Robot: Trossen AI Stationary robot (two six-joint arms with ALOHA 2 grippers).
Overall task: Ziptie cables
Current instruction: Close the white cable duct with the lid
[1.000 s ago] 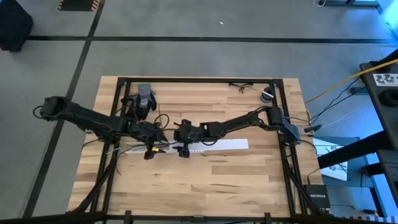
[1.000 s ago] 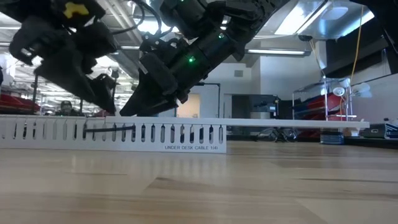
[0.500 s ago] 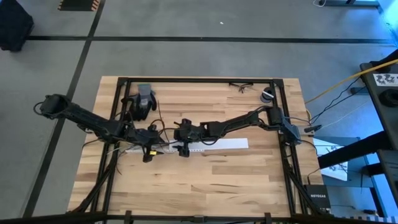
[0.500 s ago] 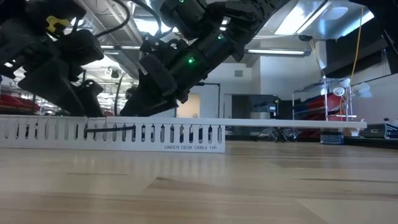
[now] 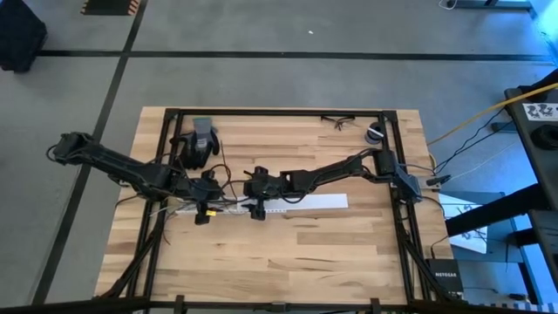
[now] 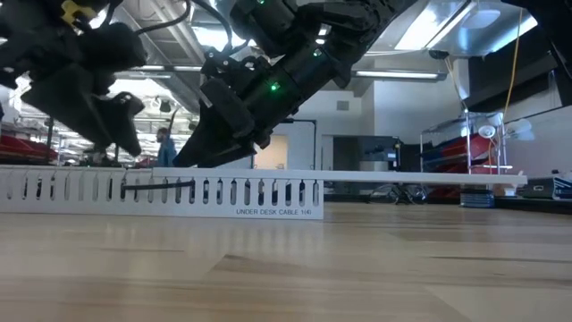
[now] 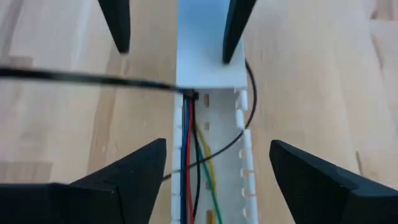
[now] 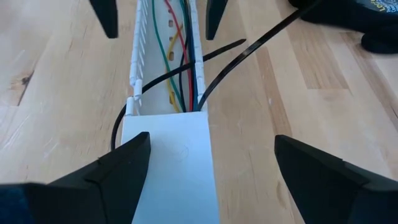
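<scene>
A white slotted channel [image 5: 314, 202] lies across the table's middle. The cables [image 7: 189, 162], red, blue, black, yellow and green wires, run inside its open part [image 8: 177, 62]; a white lid [image 8: 168, 162] covers the rest. One black ziptie [image 7: 87, 79] sticks out level from the channel's wall and shows across the slots [image 6: 156, 188]. Others [image 8: 261, 50] slant away from the channel. My left gripper [image 7: 217, 180] is open above the open part, one finger on each side. My right gripper [image 8: 208, 174] is open over the lid's end, straddling it. The two grippers face each other [image 5: 200, 211] [image 5: 258, 209].
A dark glove [image 5: 199, 144] lies behind the left gripper, toward the far edge. Safety glasses [image 5: 338, 122] and a small roll [image 5: 375, 133] sit near the far right corner. Bare wood lies on the near side of the channel [image 5: 288, 253]. A person stands far off in the room [image 6: 164, 148].
My left gripper has slid a little along the channel toward the table's left edge and ended slightly higher above it. The right gripper, the channel and the cables have kept still, but a ziptie by the left gripper has sprung out nearly straight.
</scene>
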